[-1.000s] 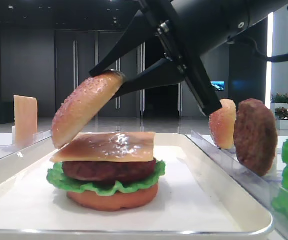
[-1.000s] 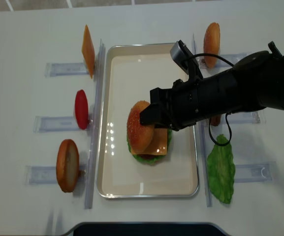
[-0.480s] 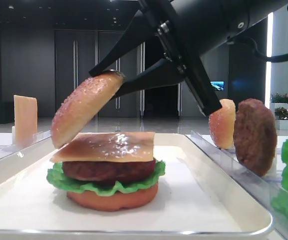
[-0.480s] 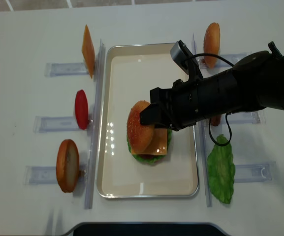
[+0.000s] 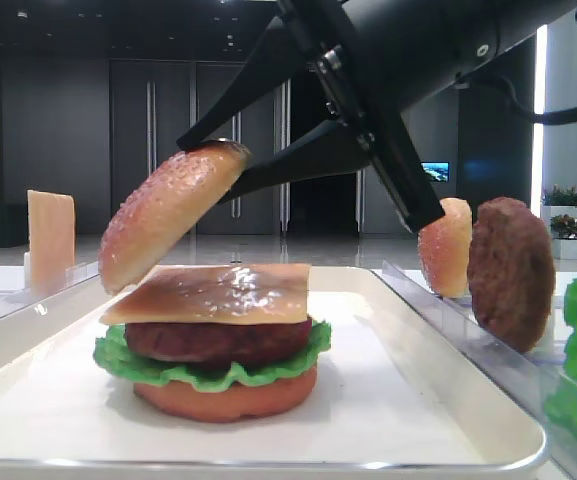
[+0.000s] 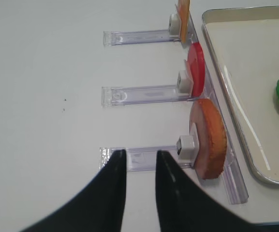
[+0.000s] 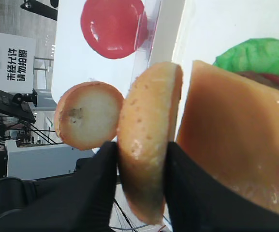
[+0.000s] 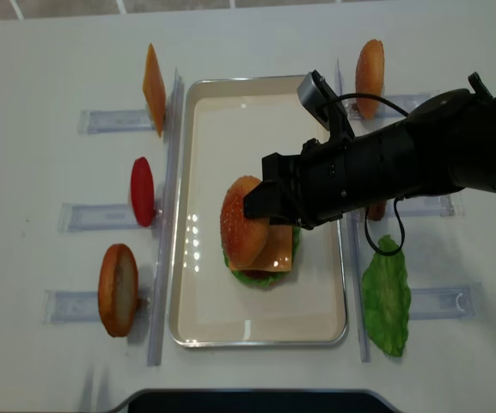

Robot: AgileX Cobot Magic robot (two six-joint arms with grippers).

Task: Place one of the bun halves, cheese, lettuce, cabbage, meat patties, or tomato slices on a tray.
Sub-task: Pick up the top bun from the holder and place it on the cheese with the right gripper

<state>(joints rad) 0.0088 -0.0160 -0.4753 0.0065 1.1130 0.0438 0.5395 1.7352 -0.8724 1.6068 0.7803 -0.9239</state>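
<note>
pinching the bun top [image 5: 168,215] at its rim, right end effector [image 7: 140,159] is clamped on it; stiff, light, glossy, likely slippery.

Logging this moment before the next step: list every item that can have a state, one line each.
bun top: tilted between the right gripper's fingers, lower edge at the cheese
cheese: flat on patty
patty: stacked on lettuce
lettuce: on bun base
tray: holds the stack
left gripper: open, empty
</note>
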